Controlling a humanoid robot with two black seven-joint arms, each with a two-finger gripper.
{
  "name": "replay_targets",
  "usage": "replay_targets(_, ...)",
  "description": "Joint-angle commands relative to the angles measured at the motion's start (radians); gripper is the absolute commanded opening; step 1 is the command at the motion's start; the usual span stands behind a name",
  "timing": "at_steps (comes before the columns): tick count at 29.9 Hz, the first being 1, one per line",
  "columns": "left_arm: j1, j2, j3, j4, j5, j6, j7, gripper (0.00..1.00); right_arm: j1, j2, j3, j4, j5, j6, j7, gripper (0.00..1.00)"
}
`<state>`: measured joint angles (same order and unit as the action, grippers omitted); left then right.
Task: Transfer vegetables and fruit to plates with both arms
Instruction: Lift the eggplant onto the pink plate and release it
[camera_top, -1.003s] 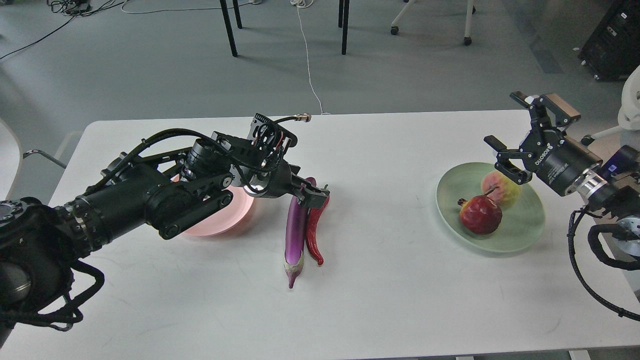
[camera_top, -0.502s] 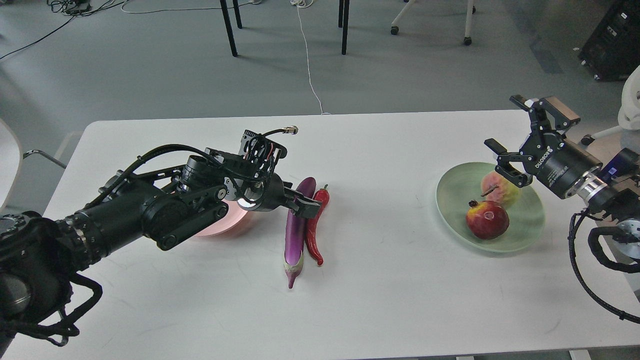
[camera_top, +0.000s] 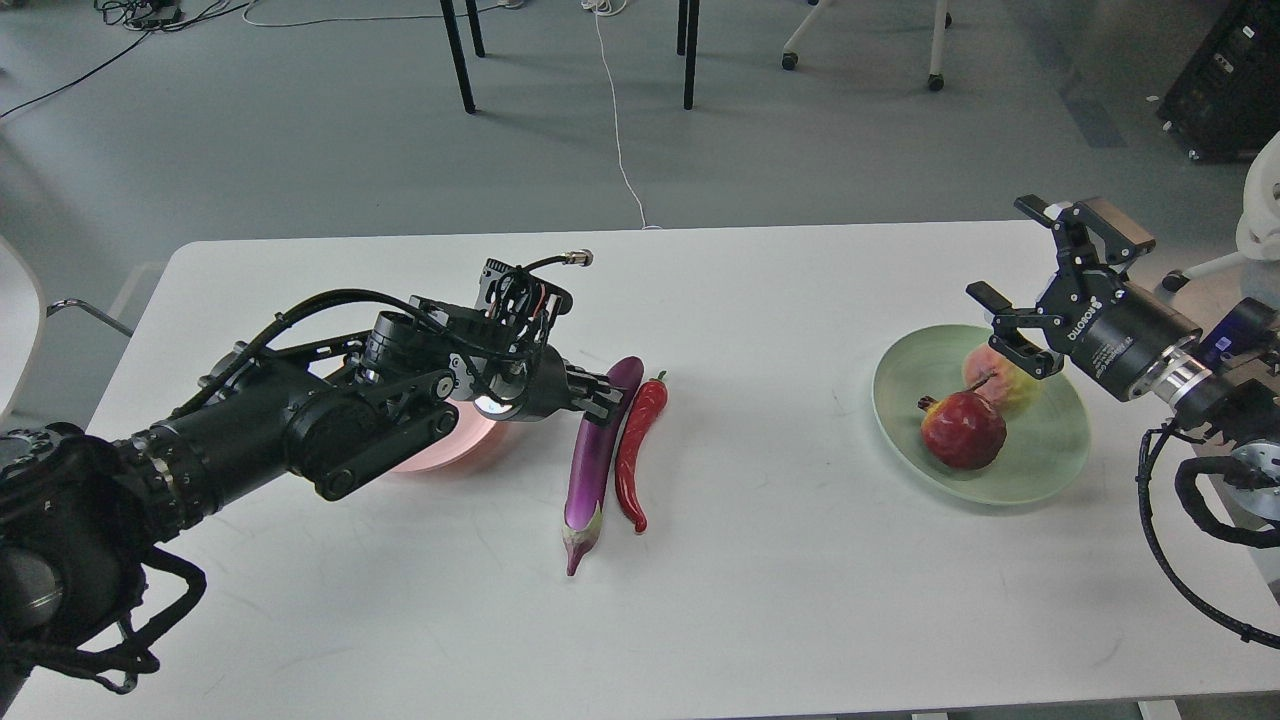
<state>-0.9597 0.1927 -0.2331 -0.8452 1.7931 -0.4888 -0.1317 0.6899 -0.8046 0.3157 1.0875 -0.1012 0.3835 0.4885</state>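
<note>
The purple eggplant (camera_top: 592, 465) and the red chili (camera_top: 636, 450) lie side by side on the table (camera_top: 760, 560) at its middle. My left gripper (camera_top: 600, 396) sits low at the eggplant's upper left side and touches it. Its fingers are dark and cannot be told apart. The pink plate (camera_top: 445, 452) lies just left of them, mostly hidden under my left arm. The pomegranate-like fruit (camera_top: 962, 430) and the yellow-green fruit (camera_top: 1008, 382) sit on the green plate (camera_top: 900, 400) at the right. My right gripper (camera_top: 1000, 250) is open and empty above the plate's far edge.
Bare white tabletop lies in front of the vegetables and between the two plates. Chair and table legs (camera_top: 690, 50) and a white cable (camera_top: 620, 140) are on the floor beyond the table's far edge.
My left gripper has lowered and closed on the eggplant's upper end. The eggplant has turned slightly, and the chili now shows whole. The pomegranate-like fruit rocked on the green plate. The right gripper barely moved.
</note>
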Motion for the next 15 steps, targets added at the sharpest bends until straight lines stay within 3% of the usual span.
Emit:
replay_targets(1, -0.002, 0.007, -0.002, 0.000, 0.000, 0.000, 0.000, 0.14, -0.001, 0.001, 0.000, 0.000, 0.000, -0.008, 0.000, 0.98)
replay_targets(15, -0.168, 0.073, -0.005, -0.050, -0.107, 0.000, -0.005, 0.15, -0.001, 0.008, 0.000, 0.000, -0.003, -0.008, 0.000, 0.98)
